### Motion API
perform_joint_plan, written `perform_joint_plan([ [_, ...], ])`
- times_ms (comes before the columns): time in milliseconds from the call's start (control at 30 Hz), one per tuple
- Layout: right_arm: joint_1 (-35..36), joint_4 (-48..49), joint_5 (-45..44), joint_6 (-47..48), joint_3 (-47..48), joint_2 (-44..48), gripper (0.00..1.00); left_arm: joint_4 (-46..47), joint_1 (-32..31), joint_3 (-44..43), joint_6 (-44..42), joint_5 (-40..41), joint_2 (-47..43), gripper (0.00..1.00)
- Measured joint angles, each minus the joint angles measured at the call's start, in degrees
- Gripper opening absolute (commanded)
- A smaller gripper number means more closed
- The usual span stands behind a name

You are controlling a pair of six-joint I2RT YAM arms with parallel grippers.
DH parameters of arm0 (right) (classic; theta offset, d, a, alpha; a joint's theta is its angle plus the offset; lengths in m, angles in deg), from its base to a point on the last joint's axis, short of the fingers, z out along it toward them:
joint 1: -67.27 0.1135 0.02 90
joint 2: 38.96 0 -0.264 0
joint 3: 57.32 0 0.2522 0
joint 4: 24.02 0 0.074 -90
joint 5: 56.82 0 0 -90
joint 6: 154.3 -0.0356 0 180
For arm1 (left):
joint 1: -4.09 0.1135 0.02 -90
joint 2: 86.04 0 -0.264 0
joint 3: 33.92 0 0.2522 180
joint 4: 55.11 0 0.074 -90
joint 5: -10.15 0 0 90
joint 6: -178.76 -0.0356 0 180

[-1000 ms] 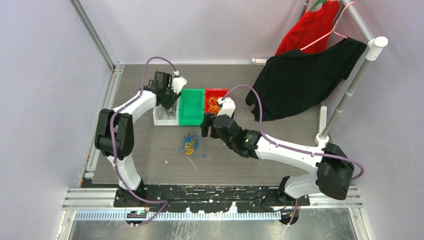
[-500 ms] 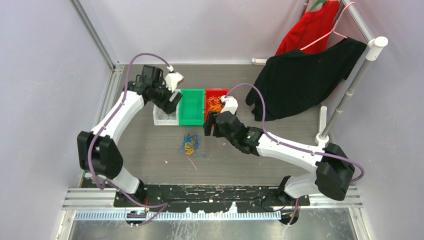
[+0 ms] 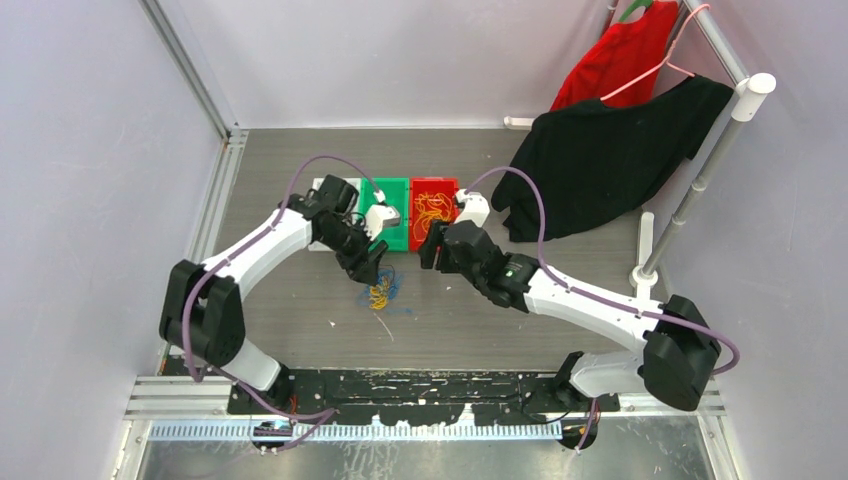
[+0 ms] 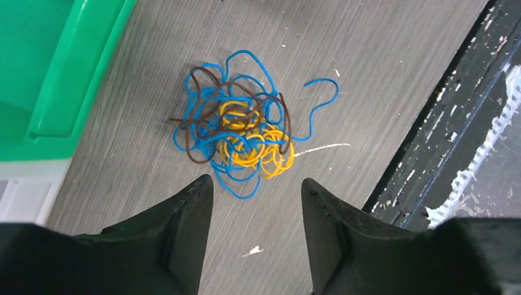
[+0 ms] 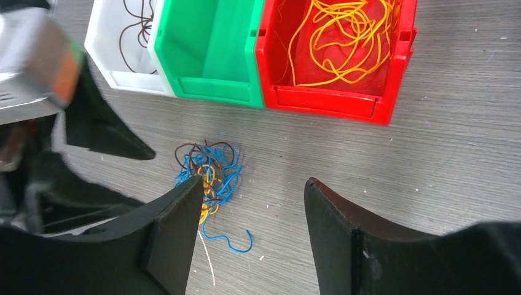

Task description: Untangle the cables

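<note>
**Cables.** The cables (image 4: 236, 138) lie in one knot of blue, dark brown and orange-yellow strands. The knot rests on the grey worktop (image 3: 560, 290), on the near side of a row of three bins and roughly in line with the green bin (image 5: 209, 49). The orange-yellow strands are bunched at the near-right part of the knot, with blue and brown loops around and over them. One loose blue end curls away from the knot toward the near edge.

**Left pincer.** The left pincer (image 4: 257, 182) hangs over the worktop just beside the knot, between the knot and the bins, and points down at it. Its jaws stand moderately apart with nothing between them. No strand is in contact with either finger.

**Right pincer.** The right pincer (image 5: 253, 182) is to the right of the knot, on the near side of the red bin (image 5: 335, 101). It is clear of the strands. Its jaws stand wide apart and are empty.

**Bins.** The white bin (image 5: 123, 43) is on the left, the green bin in the middle and the red bin on the right. They sit side by side, touching. The white bin holds dark brown strands. The red bin holds a loose heap of orange-yellow strands.

**Other.** A black garment (image 3: 600, 160) hangs at the far right, and its lower edge reaches the worktop.
</note>
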Motion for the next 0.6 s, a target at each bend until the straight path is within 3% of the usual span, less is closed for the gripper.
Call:
perform_joint_plan([
  [300, -0.02, -0.35, 0.57, -0.76, -0.90, 1.86, 0.60, 6.34, 0.02, 0.00, 1.92, 0.87, 6.73, 0.36],
  [600, -0.11, -0.37, 2.03, -1.20, -1.31, 1.86, 0.58, 8.68, 0.04, -0.02, 2.75, 3.19, 8.61, 0.31],
])
